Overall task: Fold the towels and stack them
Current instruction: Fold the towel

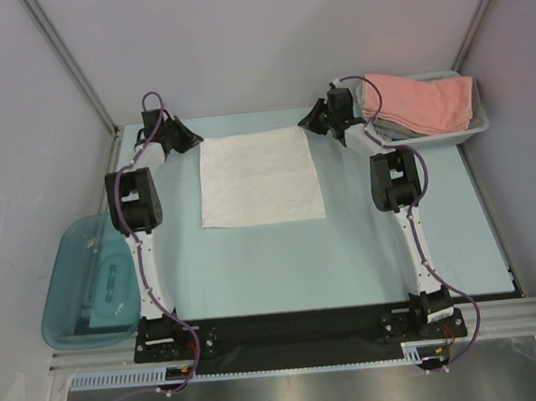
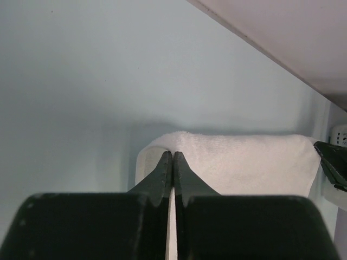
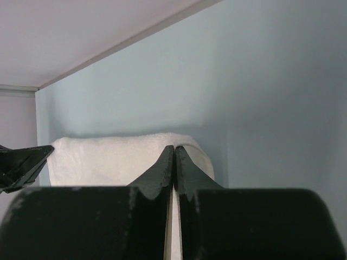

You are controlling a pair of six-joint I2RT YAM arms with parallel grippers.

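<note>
A white towel (image 1: 259, 178) lies spread flat in the middle of the light blue table. My left gripper (image 1: 190, 140) is at its far left corner, and in the left wrist view the gripper (image 2: 172, 154) is shut, with the white towel (image 2: 244, 162) pinched between its fingers. At the far right corner my right gripper (image 1: 306, 122) is likewise shut (image 3: 174, 147) on the white towel (image 3: 108, 157). A salmon-pink towel (image 1: 419, 98) lies on a grey towel (image 1: 401, 131) in the basket.
The white mesh basket (image 1: 478, 128) stands at the far right corner of the table. A teal plastic tub (image 1: 87, 282) sits off the table's left edge. Grey walls close in behind and at both sides.
</note>
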